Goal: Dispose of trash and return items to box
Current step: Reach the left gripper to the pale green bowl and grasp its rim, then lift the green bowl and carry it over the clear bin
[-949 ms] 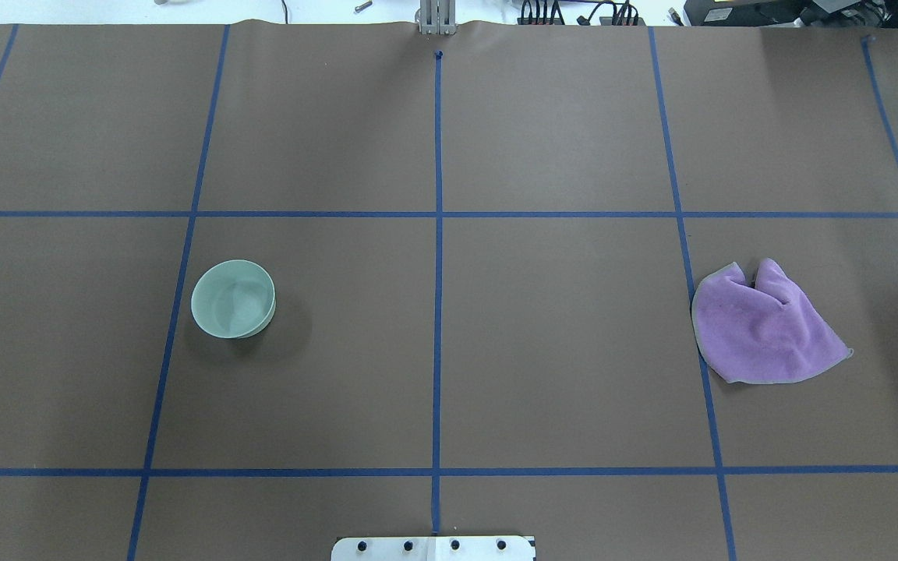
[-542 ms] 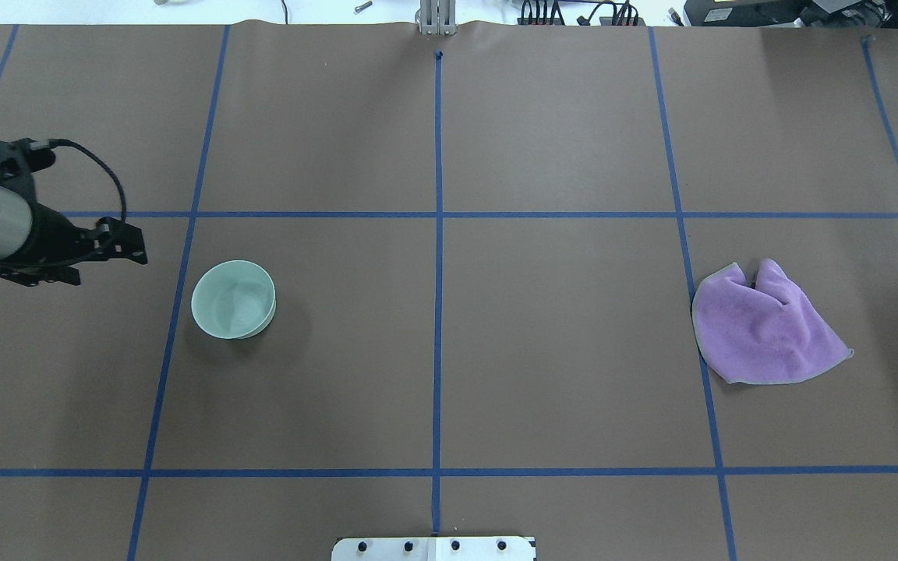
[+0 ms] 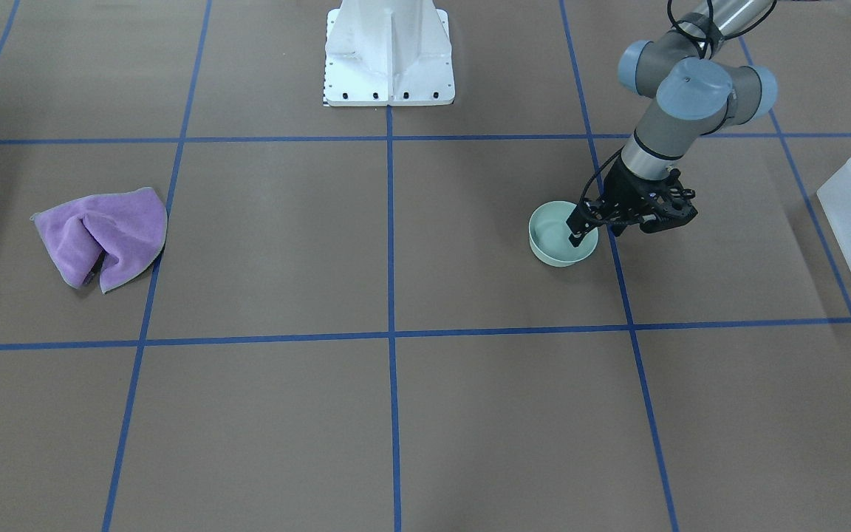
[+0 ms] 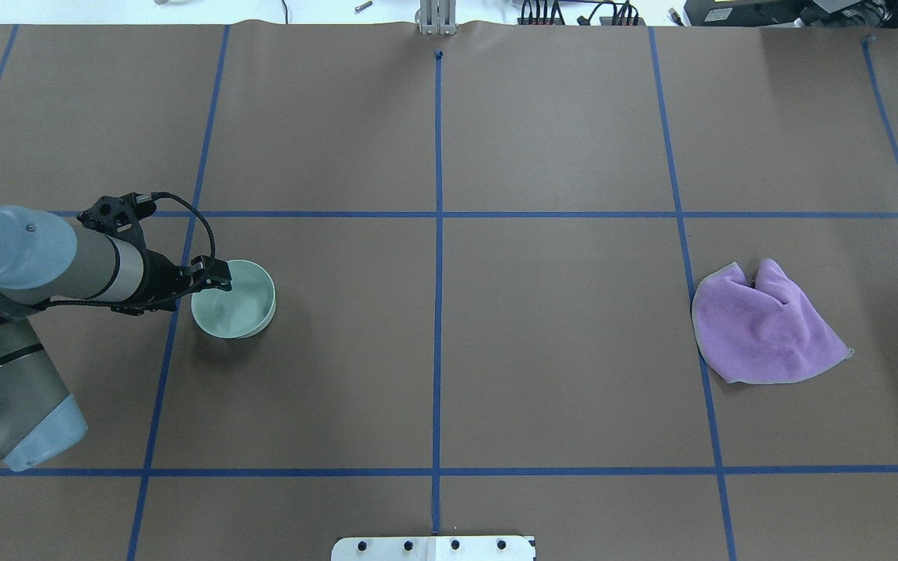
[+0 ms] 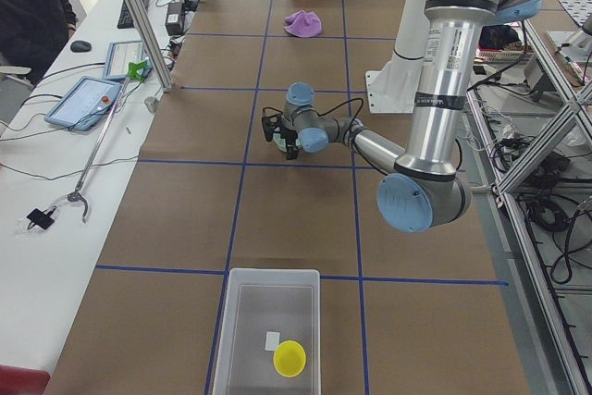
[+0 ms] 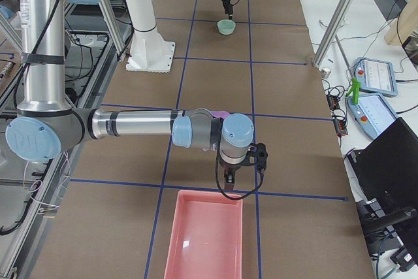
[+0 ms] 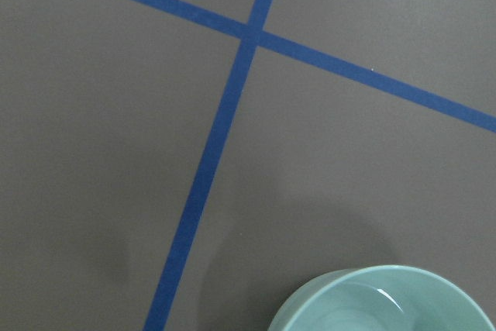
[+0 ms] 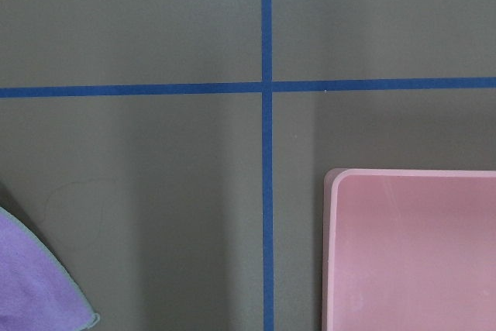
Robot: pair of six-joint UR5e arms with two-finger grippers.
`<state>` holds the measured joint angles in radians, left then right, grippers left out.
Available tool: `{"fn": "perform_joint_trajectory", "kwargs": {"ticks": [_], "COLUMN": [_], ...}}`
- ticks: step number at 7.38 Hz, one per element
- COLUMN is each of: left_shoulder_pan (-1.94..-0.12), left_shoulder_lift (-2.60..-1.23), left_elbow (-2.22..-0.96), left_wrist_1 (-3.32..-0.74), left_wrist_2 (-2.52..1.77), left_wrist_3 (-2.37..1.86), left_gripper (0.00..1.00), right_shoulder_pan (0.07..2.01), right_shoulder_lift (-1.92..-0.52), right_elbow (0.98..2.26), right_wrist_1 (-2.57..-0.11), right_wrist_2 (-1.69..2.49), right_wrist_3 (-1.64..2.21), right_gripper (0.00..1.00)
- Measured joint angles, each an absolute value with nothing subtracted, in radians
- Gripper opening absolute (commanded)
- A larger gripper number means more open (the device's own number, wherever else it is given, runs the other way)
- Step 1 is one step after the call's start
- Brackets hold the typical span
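Observation:
The mint-green bowl (image 4: 242, 304) stands upright on the brown table, left of centre; it also shows in the front view (image 3: 551, 240) and at the bottom of the left wrist view (image 7: 387, 304). My left gripper (image 4: 213, 282) is at the bowl's left rim, open, with one finger inside the bowl and one outside (image 3: 595, 229). The frosted box (image 5: 268, 321) stands at the table's left end with a yellow cup (image 5: 289, 358) inside. My right gripper (image 6: 228, 180) hangs above the table near a pink tray; it is open.
A purple cloth (image 4: 765, 327) lies crumpled on the right side of the table. A pink tray (image 6: 206, 240) stands at the table's right end. The white robot base (image 3: 388, 55) is at the table's near middle edge. Blue tape lines grid the table.
My left arm has swung in from the table's left edge toward the right and now has its gripper at the bowl's rim. The bowl and cloth have not moved.

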<state>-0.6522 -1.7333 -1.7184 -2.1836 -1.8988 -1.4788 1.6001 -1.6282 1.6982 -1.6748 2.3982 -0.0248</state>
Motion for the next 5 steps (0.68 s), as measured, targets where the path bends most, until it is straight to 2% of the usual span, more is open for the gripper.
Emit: {"fn": "perform_joint_trajectory", "kwargs": {"ticks": [1, 5], "left_shoulder_pan": [-0.645, -0.654], "left_shoulder_lift": [-1.734, -1.709], "left_elbow": [-1.709, -1.777], "left_wrist_1": [-2.206, -2.196], "left_wrist_2": [-1.900, -1.990], "left_wrist_3": [-1.484, -1.479], "left_gripper": [0.00, 0.00], "right_shoulder_pan": [1.600, 1.600], "right_shoulder_lift": [-1.628, -1.629], "right_elbow": [1.698, 1.698], "right_wrist_1": [-1.674, -1.674], "right_wrist_2": [2.398, 2.397], "right_wrist_3": [-0.026, -0.026], "right_gripper": [1.00, 1.00]}}
